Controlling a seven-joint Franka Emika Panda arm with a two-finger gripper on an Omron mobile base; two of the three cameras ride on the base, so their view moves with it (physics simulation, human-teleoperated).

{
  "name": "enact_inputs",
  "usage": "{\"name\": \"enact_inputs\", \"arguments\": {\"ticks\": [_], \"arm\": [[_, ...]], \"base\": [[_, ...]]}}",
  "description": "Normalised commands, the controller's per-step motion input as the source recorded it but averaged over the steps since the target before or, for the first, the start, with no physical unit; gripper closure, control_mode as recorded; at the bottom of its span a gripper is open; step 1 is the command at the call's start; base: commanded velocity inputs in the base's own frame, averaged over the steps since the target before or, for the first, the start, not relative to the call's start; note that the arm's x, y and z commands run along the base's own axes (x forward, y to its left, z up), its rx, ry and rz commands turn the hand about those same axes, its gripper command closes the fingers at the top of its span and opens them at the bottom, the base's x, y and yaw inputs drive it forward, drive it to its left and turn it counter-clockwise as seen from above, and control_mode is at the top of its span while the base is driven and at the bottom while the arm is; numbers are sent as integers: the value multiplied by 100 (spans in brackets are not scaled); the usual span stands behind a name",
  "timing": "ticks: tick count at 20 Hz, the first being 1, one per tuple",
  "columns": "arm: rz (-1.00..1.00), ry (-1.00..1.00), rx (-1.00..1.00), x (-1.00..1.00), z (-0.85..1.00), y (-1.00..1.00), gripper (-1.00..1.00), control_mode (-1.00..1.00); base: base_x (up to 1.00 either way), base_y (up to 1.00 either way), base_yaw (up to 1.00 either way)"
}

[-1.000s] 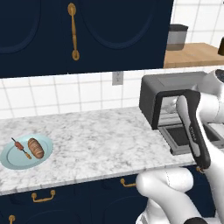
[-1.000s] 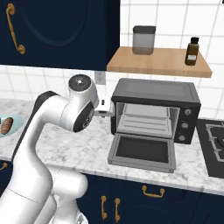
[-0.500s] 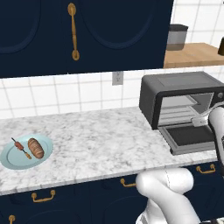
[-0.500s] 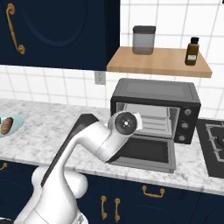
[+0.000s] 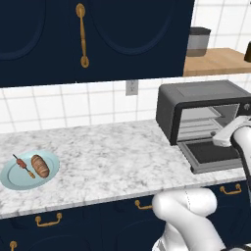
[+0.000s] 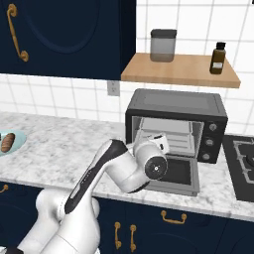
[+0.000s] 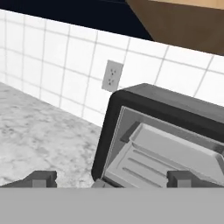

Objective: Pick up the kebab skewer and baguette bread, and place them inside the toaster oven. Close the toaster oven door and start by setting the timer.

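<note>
- The toaster oven (image 5: 206, 110) sits on the marble counter (image 5: 112, 157) under the wooden shelf (image 6: 181, 72), its door (image 5: 212, 155) folded down flat in front of it.
- The gripper (image 7: 109, 178) hangs just before the oven's open mouth, fingers spread wide with nothing between them, facing the grey tray (image 7: 168, 155) inside.
- Far from the oven, at the counter's other end, a light-blue plate (image 5: 12, 177) holds the kebab skewer (image 5: 23, 166) and the baguette bread (image 5: 40, 165) side by side.
- A dark canister (image 6: 163, 45) and a brown bottle (image 6: 217, 58) stand on the shelf above the oven.
</note>
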Motion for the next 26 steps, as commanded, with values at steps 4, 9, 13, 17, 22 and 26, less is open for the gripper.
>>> {"name": "enact_inputs", "arguments": {"ticks": [4, 9, 13, 17, 22, 26], "arm": [[0, -14, -2, 39, -23, -34, -100, -100], [0, -8, -1, 36, -21, -46, -100, -100], [0, -6, 0, 39, -6, -27, -100, -100], [3, -2, 0, 22, -4, -26, -100, -100], [6, -2, -2, 34, -3, -7, -100, -100], [0, -2, -12, 7, -1, 0, -100, -100]], "base": [[0, 0, 0], [0, 0, 0], [0, 0, 0], [0, 0, 0], [0, 0, 0], [0, 0, 0]]}}
